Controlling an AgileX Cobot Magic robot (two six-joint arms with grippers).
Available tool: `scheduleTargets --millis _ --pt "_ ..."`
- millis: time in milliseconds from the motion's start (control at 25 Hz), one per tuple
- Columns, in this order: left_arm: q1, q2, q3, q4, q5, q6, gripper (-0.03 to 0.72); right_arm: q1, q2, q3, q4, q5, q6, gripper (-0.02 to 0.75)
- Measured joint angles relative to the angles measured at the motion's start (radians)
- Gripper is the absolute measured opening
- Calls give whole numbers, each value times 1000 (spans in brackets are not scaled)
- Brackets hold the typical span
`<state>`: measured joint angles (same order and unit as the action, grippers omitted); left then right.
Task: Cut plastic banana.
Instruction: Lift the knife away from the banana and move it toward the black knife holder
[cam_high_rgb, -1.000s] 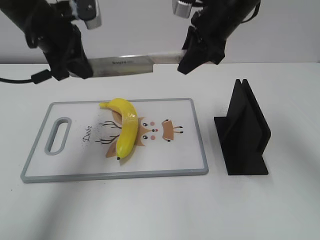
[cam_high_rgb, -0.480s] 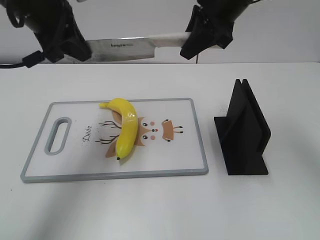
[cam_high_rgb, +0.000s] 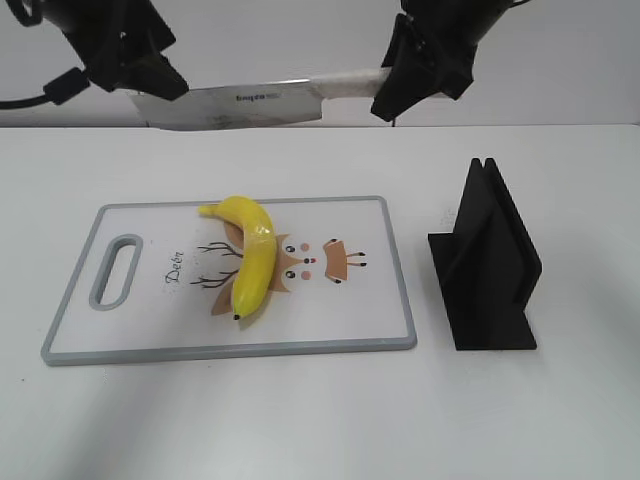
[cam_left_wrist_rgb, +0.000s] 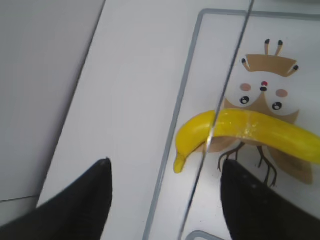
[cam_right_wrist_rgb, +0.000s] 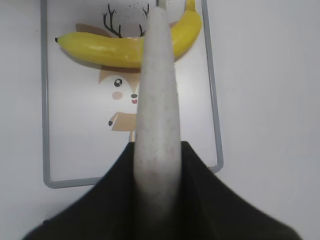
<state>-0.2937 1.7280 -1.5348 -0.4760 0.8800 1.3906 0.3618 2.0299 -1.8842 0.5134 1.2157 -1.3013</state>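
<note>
The plastic banana (cam_high_rgb: 250, 262) lies on the white cutting board (cam_high_rgb: 150, 320), stem towards the back. It also shows in the left wrist view (cam_left_wrist_rgb: 250, 131) and the right wrist view (cam_right_wrist_rgb: 115, 47). My right gripper (cam_high_rgb: 400, 90) is shut on the white handle (cam_right_wrist_rgb: 157, 100) of a knife and holds it level, high above the board's far edge. The blade (cam_high_rgb: 240, 103) points left. My left gripper (cam_high_rgb: 150, 85) is at the blade's tip. In the left wrist view it (cam_left_wrist_rgb: 165, 200) is open, with the blade (cam_left_wrist_rgb: 225, 100) edge-on between its fingers, apart from both.
A black slotted knife stand (cam_high_rgb: 485, 265) stands on the table to the right of the board. The board has a grey rim (cam_high_rgb: 400, 270) and a handle slot (cam_high_rgb: 118, 268) at its left end. White table all round.
Both arms and the knife have risen well above the table. More of the blade's tip now shows below the left gripper. The banana and board have not moved.
</note>
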Motion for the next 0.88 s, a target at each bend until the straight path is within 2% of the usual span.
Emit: scheduleTargets --millis 80,160,360,480,640,760,880 --pt "6 -31 0 0 -12 -14 636 0 0 0 -33 0 27 172" --pt "21 -60 0 9 -17 -97 629 0 -5 1 -67 0 78 172" --pt "85 -138 0 148 -7 -552 606 0 -48 2 -110 1 360 172" --pt "124 -179 0 240 91 -783 582 0 -95 3 -149 3 608 172" --pt "161 -224 0 272 295 -946 574 0 -159 3 -247 5 869 172" --pt "190 -249 0 287 334 -1086 573 -1 -210 4 -269 6 992 172" --pt "209 -285 13 310 335 -1156 573 -1 -277 23 -270 8 1105 172"
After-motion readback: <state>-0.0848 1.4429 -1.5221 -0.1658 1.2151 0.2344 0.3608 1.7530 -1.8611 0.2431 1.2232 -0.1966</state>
